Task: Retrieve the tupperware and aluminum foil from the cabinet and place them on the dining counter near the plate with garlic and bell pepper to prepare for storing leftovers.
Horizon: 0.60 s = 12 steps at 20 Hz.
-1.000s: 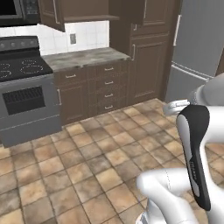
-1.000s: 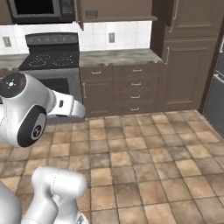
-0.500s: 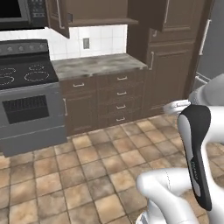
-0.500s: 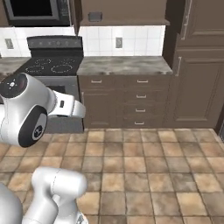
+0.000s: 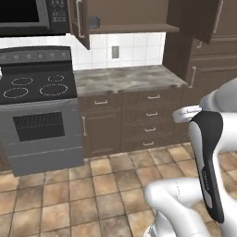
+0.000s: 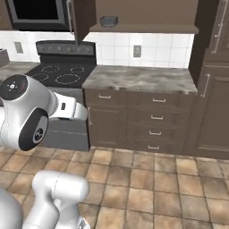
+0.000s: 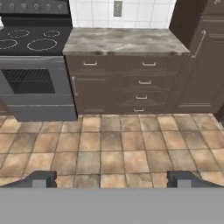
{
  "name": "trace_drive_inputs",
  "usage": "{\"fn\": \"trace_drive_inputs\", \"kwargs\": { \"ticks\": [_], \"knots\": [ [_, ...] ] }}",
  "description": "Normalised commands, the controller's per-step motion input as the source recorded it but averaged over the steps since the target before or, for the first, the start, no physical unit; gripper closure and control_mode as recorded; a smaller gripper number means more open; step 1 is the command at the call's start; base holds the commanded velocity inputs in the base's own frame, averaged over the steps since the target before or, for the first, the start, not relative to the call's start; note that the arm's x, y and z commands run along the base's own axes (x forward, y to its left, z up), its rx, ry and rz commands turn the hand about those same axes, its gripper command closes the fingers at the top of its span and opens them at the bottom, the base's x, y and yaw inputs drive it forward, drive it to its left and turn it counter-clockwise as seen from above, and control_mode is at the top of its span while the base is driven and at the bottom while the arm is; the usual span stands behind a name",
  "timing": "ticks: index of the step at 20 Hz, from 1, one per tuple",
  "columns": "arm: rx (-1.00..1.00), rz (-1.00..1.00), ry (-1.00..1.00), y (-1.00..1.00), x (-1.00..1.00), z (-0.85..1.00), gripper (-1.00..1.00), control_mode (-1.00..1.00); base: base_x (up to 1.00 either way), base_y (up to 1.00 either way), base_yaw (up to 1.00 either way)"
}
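Note:
An upper cabinet (image 6: 143, 11) above the stone counter stands open, with its left door (image 5: 78, 21) swung out toward me. On its bottom shelf sits a small grey container (image 6: 108, 21), also seen as the grey container (image 5: 94, 22) in the left base view; it looks like the tupperware. Aluminum foil is hidden or out of view, as are the dining counter and the plate. My gripper (image 7: 111, 179) hangs open over the tiled floor, well short of the counter and far below the shelf. Nothing sits between its fingertips (image 7: 39, 178).
A black stove (image 5: 39, 88) with oven stands left of the stone counter (image 6: 141, 78). Drawers (image 7: 144, 83) and a cupboard door fill the base unit under the counter. A microwave (image 5: 23, 16) hangs over the stove. A tall cabinet (image 6: 214, 89) rises at the right. Tiled floor (image 7: 118, 148) lies between me and the units.
The whole picture has shifted and grown: the base has driven closer to the counter and stove. The open cabinet with the grey container now looks nearer. The arm holds its pose.

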Motion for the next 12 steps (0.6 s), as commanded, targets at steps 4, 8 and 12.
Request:
{"fn": "trace_drive_inputs", "kwargs": {
  "ticks": [4, 8, 12],
  "knots": [
    [0.00, 0.00, 0.00, 0.00, 0.00, 0.00, -1.00, 1.00, 1.00, -0.40, 0.33],
    [0.00, 0.00, 0.00, 0.00, 0.00, 0.00, -1.00, 1.00, 1.00, -0.54, 0.31],
    [0.00, 0.00, 0.00, 0.00, 0.00, 0.00, -1.00, 1.00, 1.00, -0.61, 0.28]
  ]
}}
